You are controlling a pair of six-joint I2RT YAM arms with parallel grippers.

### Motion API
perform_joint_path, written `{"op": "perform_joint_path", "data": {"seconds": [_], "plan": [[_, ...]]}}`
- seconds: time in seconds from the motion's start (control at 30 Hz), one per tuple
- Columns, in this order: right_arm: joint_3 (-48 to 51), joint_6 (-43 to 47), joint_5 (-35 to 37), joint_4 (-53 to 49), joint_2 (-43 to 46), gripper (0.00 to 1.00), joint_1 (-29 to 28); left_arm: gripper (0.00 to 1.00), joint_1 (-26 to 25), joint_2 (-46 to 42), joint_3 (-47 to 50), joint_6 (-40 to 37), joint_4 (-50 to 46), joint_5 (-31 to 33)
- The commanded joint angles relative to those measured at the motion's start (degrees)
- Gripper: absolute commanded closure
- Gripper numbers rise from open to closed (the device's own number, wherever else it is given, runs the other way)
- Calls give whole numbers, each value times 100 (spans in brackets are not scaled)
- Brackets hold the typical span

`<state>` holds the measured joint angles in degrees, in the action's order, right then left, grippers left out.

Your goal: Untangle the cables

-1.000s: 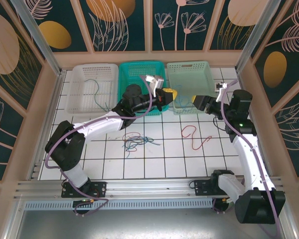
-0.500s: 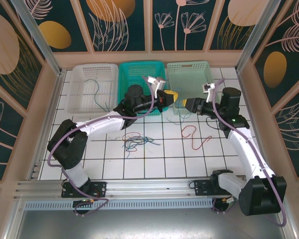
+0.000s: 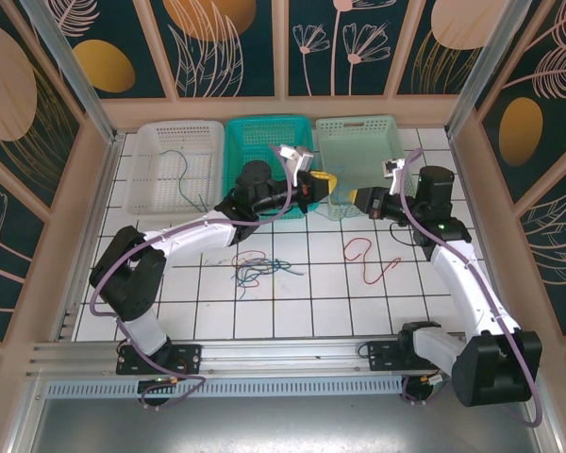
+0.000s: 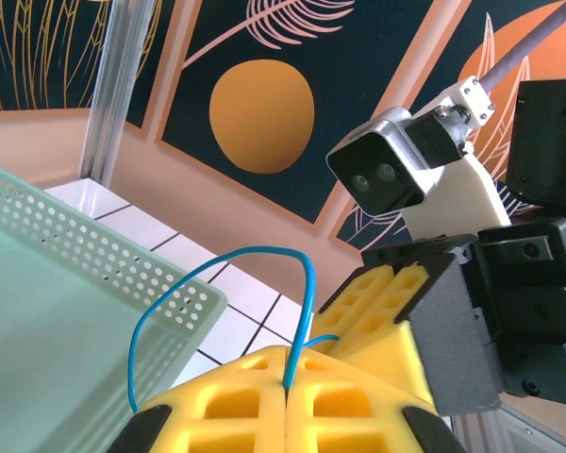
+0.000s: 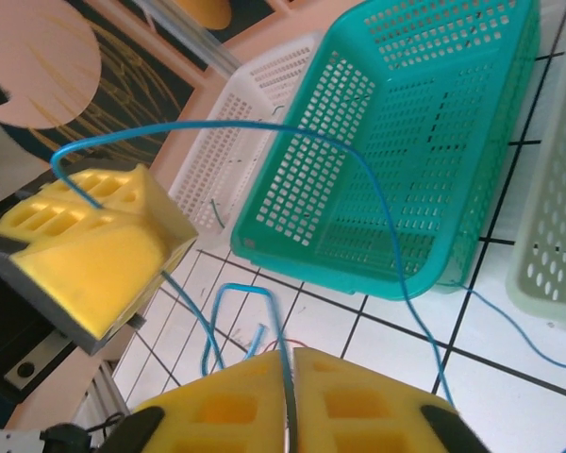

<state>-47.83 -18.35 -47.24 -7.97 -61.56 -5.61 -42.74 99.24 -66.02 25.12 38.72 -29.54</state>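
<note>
A: Baskets?
B: Three: white basket (image 3: 177, 156), teal basket (image 3: 264, 142), green basket (image 3: 358, 142).
A: Arms?
B: Two, left arm (image 3: 184, 236) and right arm (image 3: 462, 274), with left gripper (image 3: 321, 180) and right gripper (image 3: 357, 199).
A: Cables?
B: One red cable (image 3: 363, 257), one blue cable (image 5: 217, 124), one thin cable (image 3: 181, 170) in the white basket — the tangle (image 3: 255, 269) can't be counted.

Overhead view from behind, down onto the table (image 3: 198, 293), wrist views close-up, facing each other, sharing the blue cable (image 4: 307, 302)

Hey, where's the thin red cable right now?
In the top view the thin red cable lies on the white tiled table, right of centre, in front of the pale green plastic basket.
</note>
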Motion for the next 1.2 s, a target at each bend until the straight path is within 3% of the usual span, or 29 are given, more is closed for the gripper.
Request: {"op": "perform_joint_path", "data": {"seconds": [0.0,0.1,0.37,0.67,1.0,1.07,1.17], "plan": [[-81,-91,467,9,74,93,62,100,28,-69,-63,-161,-4,17],[-36,-254,858,14,135,100,230,100,25,-227,5,-231,-70,129],[422,-931,2087,400,836,100,783,100,27,-414,158,-374,-176,269],[802,-1321,3227,582,1512,100,824,100,29,-532,470,-103,281,432],[1765,-2474,3016,2354,2053,100,824,94,8,-491,1290,1457,2454,703],[1826,-2367,2796,2692,2095,100,824,92,3,-441,1265,1569,2380,611],[1669,-1929,2645,2670,2140,100,825,80,0,-463,1144,1601,1627,660]]}}
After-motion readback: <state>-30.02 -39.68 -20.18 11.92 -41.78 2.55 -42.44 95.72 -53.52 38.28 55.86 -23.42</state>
